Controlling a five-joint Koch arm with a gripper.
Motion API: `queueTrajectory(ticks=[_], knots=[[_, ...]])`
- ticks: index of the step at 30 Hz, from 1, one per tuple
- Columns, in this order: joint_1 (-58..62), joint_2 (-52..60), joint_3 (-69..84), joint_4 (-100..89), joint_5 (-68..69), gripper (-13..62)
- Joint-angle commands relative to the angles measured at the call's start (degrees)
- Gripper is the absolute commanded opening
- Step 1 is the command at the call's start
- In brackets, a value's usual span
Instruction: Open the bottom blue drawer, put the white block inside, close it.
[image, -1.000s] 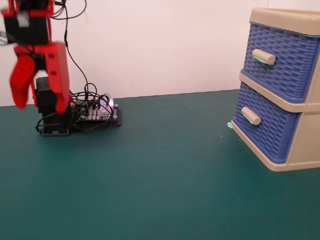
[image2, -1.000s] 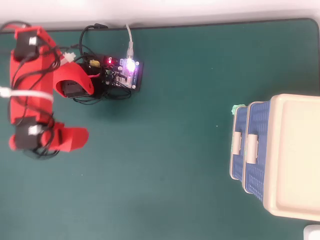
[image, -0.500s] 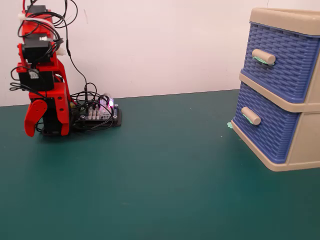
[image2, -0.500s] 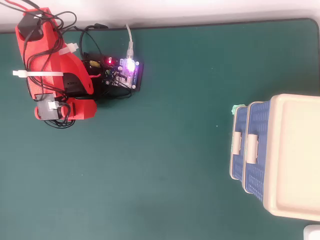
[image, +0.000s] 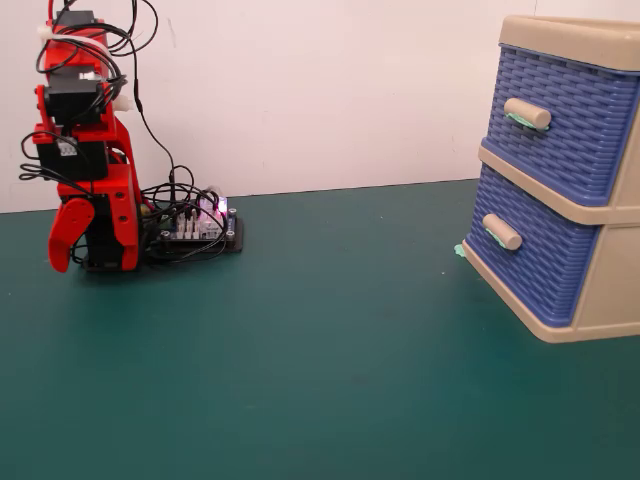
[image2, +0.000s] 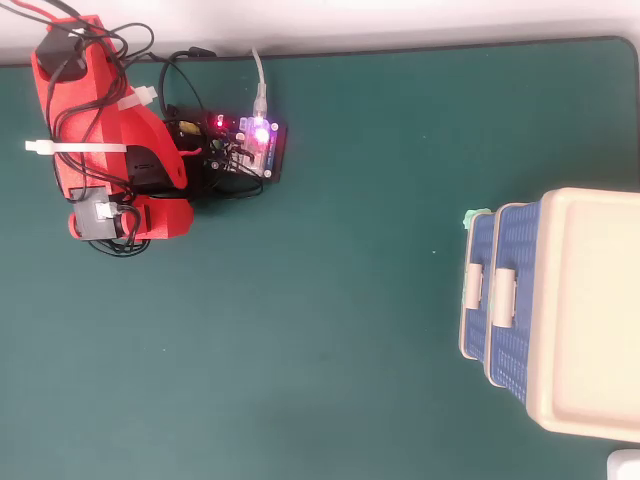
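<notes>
While I sit folded upright over my base at the fixed view's left, my end effector (image: 88, 255) points down at the table (image: 320, 360), its two tips slightly apart, empty. The bottom blue drawer (image: 530, 255) sits shut, well apart at the right.

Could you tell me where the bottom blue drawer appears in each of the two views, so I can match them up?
Fixed view: the bottom blue drawer sits at the right edge, the lower one in the beige cabinet, shut.
Overhead view: the same drawer shows as the leftmost blue strip at the cabinet's left side, right of centre.
Shared landmark: the lit circuit board beside the red arm's base.
</notes>
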Motion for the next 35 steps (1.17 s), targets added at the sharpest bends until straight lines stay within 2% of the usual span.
queueTrajectory(ticks=[1, 11, 17, 35], knots=[[-1.0, 2.8, 1.0, 7.0, 0.8, 34.5], [-0.7, 2.9, 1.4, 6.7, 0.9, 34.6], [9.7, 2.9, 2.0, 5.4, 0.8, 34.6], [9.8, 2.9, 1.8, 5.4, 1.0, 34.5]])
